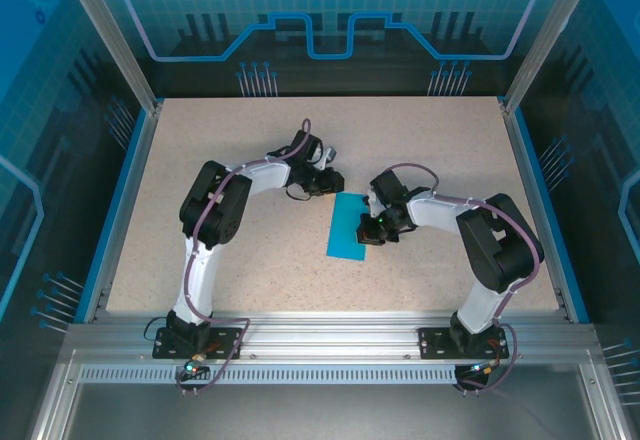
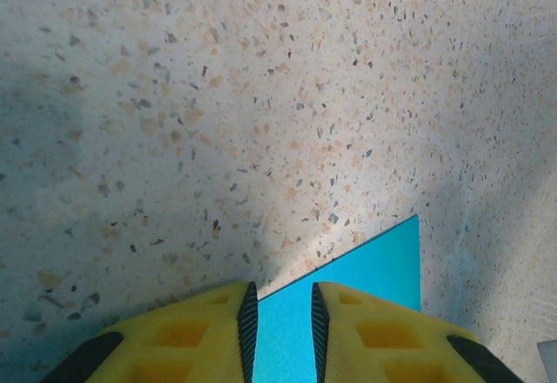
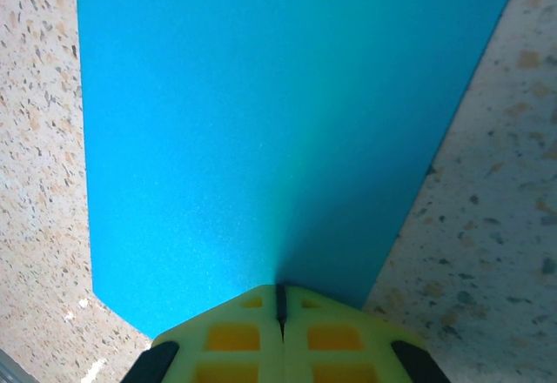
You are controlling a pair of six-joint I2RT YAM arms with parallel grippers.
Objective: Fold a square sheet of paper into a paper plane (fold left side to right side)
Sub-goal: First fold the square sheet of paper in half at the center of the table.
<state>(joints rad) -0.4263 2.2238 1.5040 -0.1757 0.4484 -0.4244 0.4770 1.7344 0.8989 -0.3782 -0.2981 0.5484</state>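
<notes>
One speckled beige stone-look table top (image 1: 200, 150), edged with blue side strips, spreads across the overhead view, with a silver aluminium rail (image 1: 330, 332) along its near edge. Both robot arms are bolted to that rail. The black-and-white left arm (image 1: 212, 208) rises from its base and bends inward toward the table's middle. The black-and-white right arm (image 1: 497, 238) bends inward from the other side.

Between the two wrists, near the middle of the table, lies the thin bright-blue sheet of paper (image 1: 347, 238). From above it shows as a narrow upright strip, leaning slightly, flat on the table. Its far right corner is hidden under the right wrist. In the right wrist view, the paper edge nearest the fingers runs off at a slant on the left.

The left gripper (image 2: 280, 294) sits at the strip's far left corner. Its yellow fingers (image 2: 196, 335) with black ribbed pads (image 2: 248, 322) stand a narrow gap apart, and blue paper shows through that gap. A pointed corner of the sheet juts out beyond the right finger. Whether the pads touch the paper I cannot tell.

The right gripper (image 3: 280, 294) is over the right edge of the sheet's near half, with its yellow fingers pressed together, pad against pad. A faint shaded line on the paper runs up to their tips. I cannot tell if the tips touch the sheet.
</notes>
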